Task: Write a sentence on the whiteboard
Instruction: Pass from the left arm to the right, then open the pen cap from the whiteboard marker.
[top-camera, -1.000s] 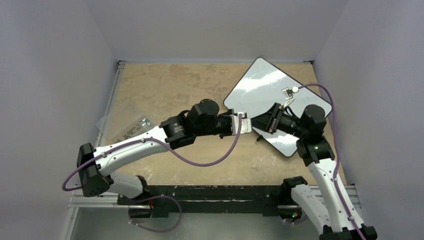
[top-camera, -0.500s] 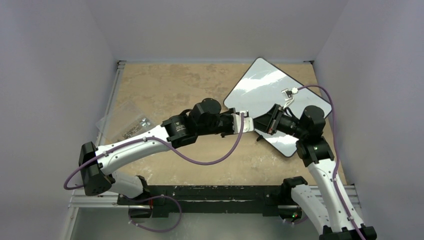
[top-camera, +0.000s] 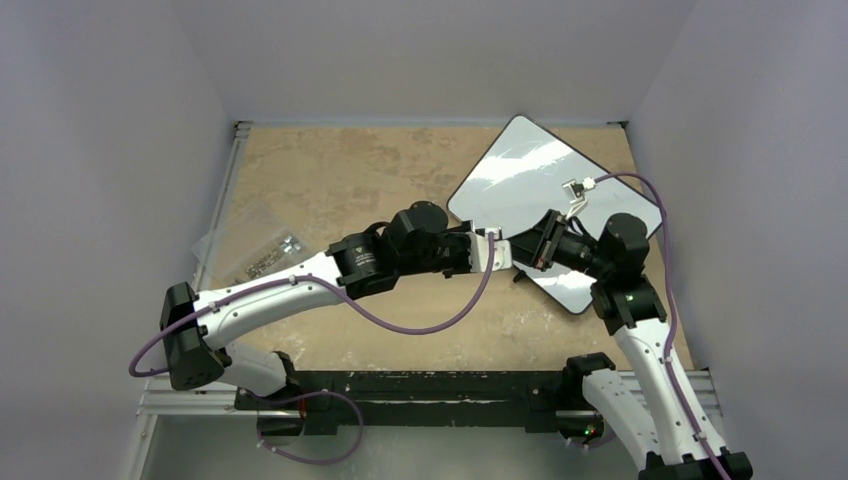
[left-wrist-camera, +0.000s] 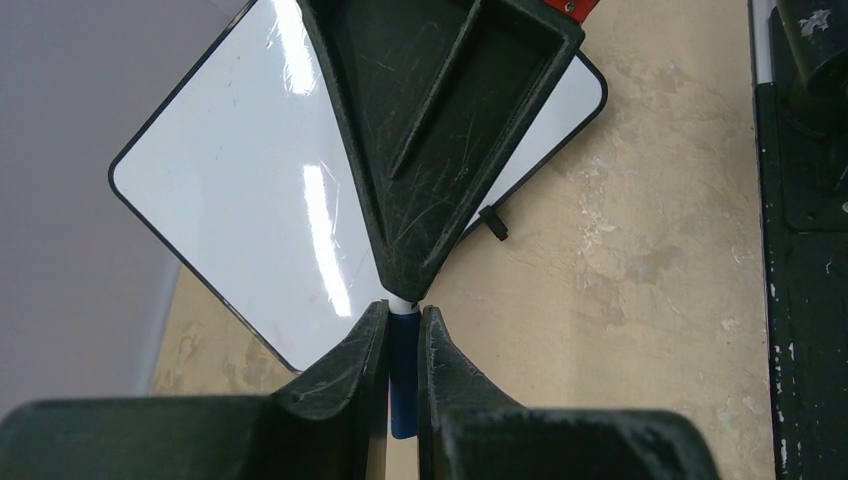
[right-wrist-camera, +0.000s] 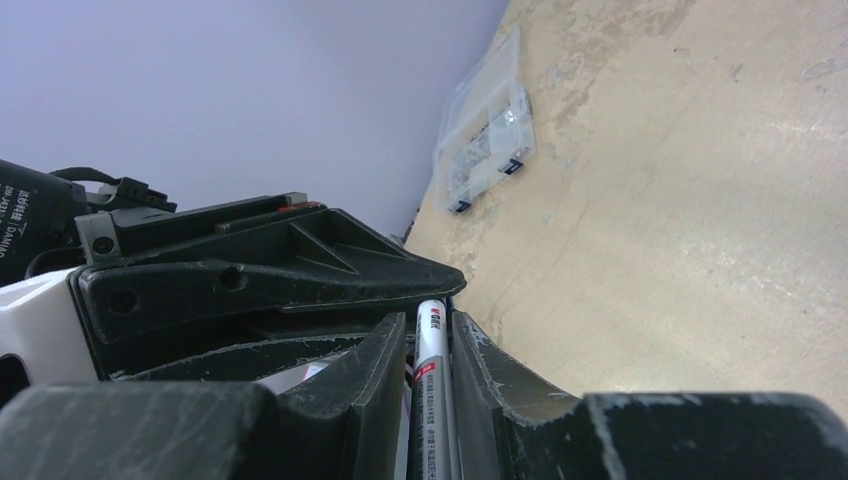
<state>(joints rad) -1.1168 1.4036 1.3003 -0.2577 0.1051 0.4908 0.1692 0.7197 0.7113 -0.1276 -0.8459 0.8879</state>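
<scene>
The whiteboard (top-camera: 530, 165) lies at the back right, turned like a diamond; its face (left-wrist-camera: 250, 170) shows only glare and no blue sentence. My two grippers meet tip to tip above its near-left edge. My right gripper (top-camera: 532, 247) is shut on a white marker (right-wrist-camera: 431, 380), which points toward the left gripper (right-wrist-camera: 260, 270). My left gripper (top-camera: 493, 250) is shut on the marker's blue cap (left-wrist-camera: 403, 385); a white bit of the barrel shows just past my left fingertips (left-wrist-camera: 372, 325). The right gripper (left-wrist-camera: 440, 150) fills the upper middle of the left wrist view.
A clear plastic parts box (top-camera: 250, 245) lies at the table's left edge and also shows in the right wrist view (right-wrist-camera: 482, 150). A small black foot (left-wrist-camera: 490, 222) sticks out from the board's near edge. The black base rail (left-wrist-camera: 800, 250) runs along the near edge.
My left gripper has moved a little to the right, closing the gap to the right gripper. The right arm and the board have hardly moved.
</scene>
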